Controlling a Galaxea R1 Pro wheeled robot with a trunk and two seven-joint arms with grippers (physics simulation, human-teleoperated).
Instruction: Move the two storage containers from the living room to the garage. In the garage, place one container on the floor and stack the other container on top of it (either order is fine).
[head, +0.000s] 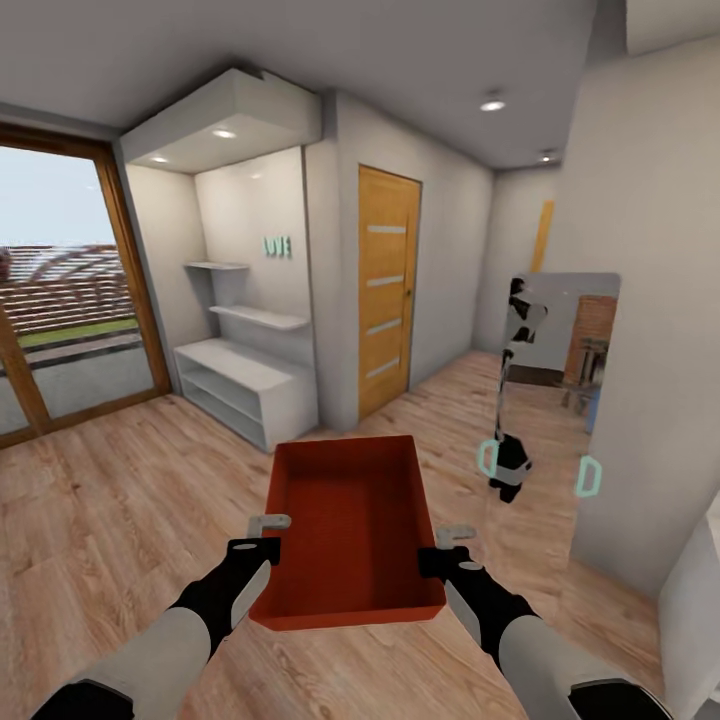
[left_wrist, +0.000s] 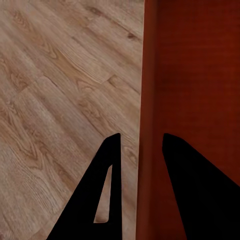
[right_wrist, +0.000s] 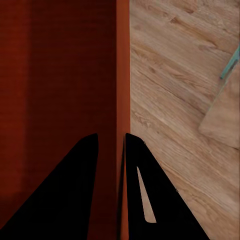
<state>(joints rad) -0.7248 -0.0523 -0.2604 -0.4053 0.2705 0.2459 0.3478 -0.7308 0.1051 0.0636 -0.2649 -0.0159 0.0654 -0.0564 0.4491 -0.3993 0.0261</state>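
Both grippers clamping storage container (head: 350, 525) side walls, wood floor (head: 120, 500) beneath

The room is bright and evenly lit. Daylight enters through the glass door (head: 60, 290), and recessed ceiling lights (head: 491, 104) glow above the wooden door (head: 388, 290). Shadows are soft and weak. Straight lines bend near the edges of the head view. Both wrist views look slightly soft, and the storage container (head: 350, 525) inside is dark.
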